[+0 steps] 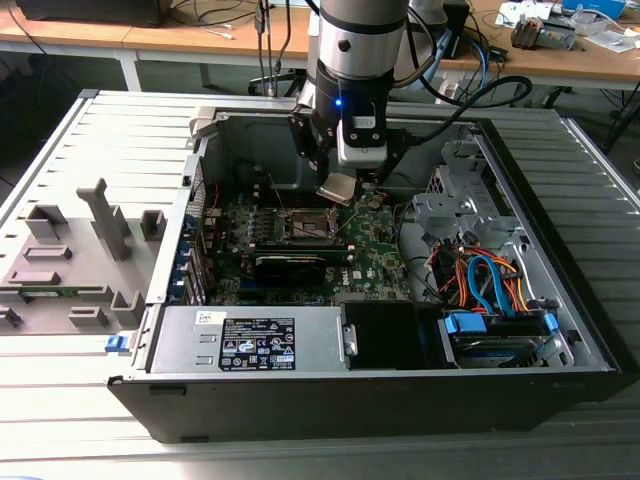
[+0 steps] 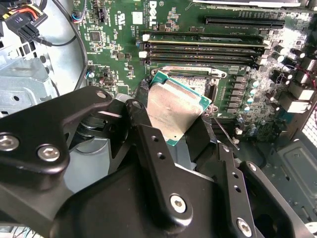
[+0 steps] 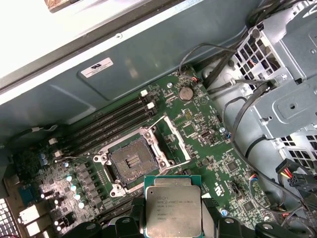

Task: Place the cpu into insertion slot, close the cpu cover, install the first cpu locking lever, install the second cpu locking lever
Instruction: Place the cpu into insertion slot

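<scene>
Exterior view: cpu [image 1: 337, 188] nr insertion slot [image 1: 307, 226] (cables [image 1: 488, 280] beside)

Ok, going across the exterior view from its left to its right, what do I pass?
Grey fixture blocks → cpu, held above the motherboard → blue and orange cables.
</scene>
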Motion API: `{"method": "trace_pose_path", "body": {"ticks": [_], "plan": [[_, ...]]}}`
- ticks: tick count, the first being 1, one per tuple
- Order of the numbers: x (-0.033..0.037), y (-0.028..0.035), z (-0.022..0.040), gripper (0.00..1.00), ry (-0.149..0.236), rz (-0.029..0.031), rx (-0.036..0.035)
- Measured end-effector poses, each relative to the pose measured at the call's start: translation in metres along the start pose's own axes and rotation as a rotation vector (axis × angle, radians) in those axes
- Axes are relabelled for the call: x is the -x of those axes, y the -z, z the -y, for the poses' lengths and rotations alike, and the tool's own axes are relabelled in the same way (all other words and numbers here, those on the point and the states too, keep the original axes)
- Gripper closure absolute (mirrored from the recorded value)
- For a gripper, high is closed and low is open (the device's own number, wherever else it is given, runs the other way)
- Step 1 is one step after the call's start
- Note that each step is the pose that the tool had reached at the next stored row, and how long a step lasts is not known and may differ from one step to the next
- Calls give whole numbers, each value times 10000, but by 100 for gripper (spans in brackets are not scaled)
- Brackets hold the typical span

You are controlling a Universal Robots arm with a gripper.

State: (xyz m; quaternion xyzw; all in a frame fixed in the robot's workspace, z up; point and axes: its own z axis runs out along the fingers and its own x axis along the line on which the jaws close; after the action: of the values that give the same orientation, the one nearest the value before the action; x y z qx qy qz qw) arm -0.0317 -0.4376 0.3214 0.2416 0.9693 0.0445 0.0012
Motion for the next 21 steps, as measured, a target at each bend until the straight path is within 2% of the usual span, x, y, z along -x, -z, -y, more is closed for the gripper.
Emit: {"method": "trace_pose_path", "body": {"ticks": [21], "plan": [[0, 0, 0, 45, -192, 17, 4]]}}
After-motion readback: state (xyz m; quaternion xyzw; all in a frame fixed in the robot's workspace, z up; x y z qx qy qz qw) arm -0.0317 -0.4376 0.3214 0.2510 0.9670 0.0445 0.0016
